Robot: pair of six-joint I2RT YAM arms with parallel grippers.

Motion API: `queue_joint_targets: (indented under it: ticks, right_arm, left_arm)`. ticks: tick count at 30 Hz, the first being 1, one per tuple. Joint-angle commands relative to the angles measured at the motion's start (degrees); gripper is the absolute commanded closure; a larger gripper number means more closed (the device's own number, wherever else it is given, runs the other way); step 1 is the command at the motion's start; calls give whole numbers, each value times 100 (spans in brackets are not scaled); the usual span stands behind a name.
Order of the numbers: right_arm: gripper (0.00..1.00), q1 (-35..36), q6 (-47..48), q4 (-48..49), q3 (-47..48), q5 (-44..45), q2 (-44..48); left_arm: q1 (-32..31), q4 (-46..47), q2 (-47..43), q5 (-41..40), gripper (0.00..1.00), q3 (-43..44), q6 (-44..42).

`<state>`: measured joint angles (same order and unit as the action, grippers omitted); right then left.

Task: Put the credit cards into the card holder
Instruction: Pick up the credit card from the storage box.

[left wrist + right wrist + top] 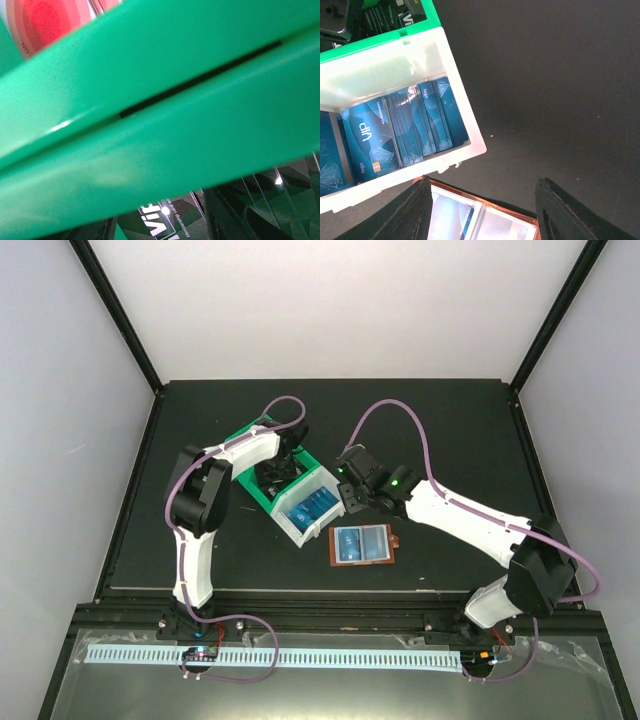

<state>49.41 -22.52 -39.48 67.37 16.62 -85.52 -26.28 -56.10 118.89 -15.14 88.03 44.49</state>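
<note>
The brown card holder [362, 545] lies open on the black table, with cards showing in its clear pockets; its top edge shows in the right wrist view [485, 220]. Several blue credit cards [400, 132] stand in the white bin [318, 522]. A black card [162, 225] and a red card [35, 20] show in the left wrist view, past the green bin's wall [165, 125]. My left gripper [274, 480] is down inside the green bin [243, 440]; its jaws are partly hidden. My right gripper [485, 212] is open and empty, high above the table, beyond the holder's far edge.
The green and white bins stand joined at the table's middle, left of the holder. The white bin's rim [465, 125] lies close to my right gripper's left finger [410, 212]. Bare black table [545, 90] lies to the right.
</note>
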Motion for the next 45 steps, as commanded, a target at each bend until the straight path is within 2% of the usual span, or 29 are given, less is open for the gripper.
queue_joint_targets:
  ticks: [1, 4, 7, 22, 32, 39, 45]
  right_arm:
    - [42, -30, 8, -106, 108, 116, -101]
    - [42, -34, -23, -152, 126, 102, -107]
    - [42, -28, -42, -182, 136, 110, -110]
    - [42, -35, -117, -222, 234, 77, -158]
    - [42, -28, -136, -192, 215, 69, -167]
    - [42, -30, -128, -216, 172, 30, -167]
    - [42, -29, -185, -211, 77, -26, -128]
  left_arm:
    - [-17, -68, 229, -60, 57, 137, -110]
    - [-16, -68, 212, -51, 71, 144, -140]
    - [-17, -90, 126, -23, 75, 144, -172]
    - [5, -267, -416, -101, 75, 42, -201]
    - [33, -204, -934, -77, 76, -420, -177]
    - [44, 488, -949, 515, 66, -547, -295]
    - [34, 451, -406, 303, 59, -219, -80]
